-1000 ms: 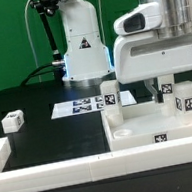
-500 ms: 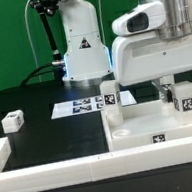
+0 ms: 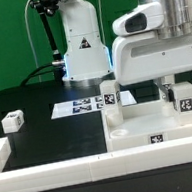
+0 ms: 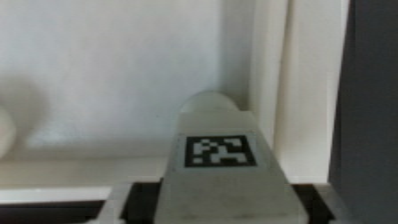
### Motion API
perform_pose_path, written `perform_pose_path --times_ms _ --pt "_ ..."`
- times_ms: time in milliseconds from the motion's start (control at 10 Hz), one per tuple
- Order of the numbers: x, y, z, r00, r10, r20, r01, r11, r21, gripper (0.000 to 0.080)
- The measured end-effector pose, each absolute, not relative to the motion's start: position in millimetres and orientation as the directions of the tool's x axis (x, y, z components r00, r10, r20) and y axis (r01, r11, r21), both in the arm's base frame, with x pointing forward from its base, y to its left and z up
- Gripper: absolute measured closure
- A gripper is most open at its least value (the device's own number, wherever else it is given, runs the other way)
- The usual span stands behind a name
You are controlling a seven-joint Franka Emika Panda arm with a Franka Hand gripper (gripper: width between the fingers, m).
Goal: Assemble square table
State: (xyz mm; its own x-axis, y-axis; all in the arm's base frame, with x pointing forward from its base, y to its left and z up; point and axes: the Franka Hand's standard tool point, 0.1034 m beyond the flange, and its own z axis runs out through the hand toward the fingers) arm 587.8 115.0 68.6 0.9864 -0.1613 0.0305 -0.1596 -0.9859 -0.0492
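Note:
The square table's white slab [image 3: 140, 130] lies at the exterior view's right, its raised rim toward the camera. One marker-tagged leg block [image 3: 110, 95] stands upright at the slab's far left corner. A second leg block [image 3: 185, 99] stands upright over the slab's right side, and my gripper [image 3: 182, 94] is shut on it from above. In the wrist view this leg block [image 4: 219, 150] fills the middle, its tag facing the camera, with my gripper [image 4: 219, 206] pressing on both sides; the slab [image 4: 107, 90] lies behind it. A third leg block [image 3: 12, 120] lies on the black table at the left.
The marker board [image 3: 82, 105] lies flat behind the slab, in front of the robot's base [image 3: 84, 55]. A long low white barrier wall [image 3: 56, 173] runs along the front and turns up the left side. A black cable hangs behind the base.
One second ago the jaws stood open around the right leg block. They closed on it by half a second ago; my arm has not moved since.

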Motion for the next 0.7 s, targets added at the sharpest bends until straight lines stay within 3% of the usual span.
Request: perform_pose_path --times_ms 200,400,700 --pt "587.4 117.8 68.4 0.942 -0.335 0.035 -0.332 -0.941 -0.065 0.0509" --pt "587.2 117.4 68.2 0.83 -0.558 0.03 -0.552 -0.827 -0.11 0.0509" --pt "587.0 119.3 68.2 0.641 -0.767 -0.013 -0.762 -0.635 -0.126 0.0509"
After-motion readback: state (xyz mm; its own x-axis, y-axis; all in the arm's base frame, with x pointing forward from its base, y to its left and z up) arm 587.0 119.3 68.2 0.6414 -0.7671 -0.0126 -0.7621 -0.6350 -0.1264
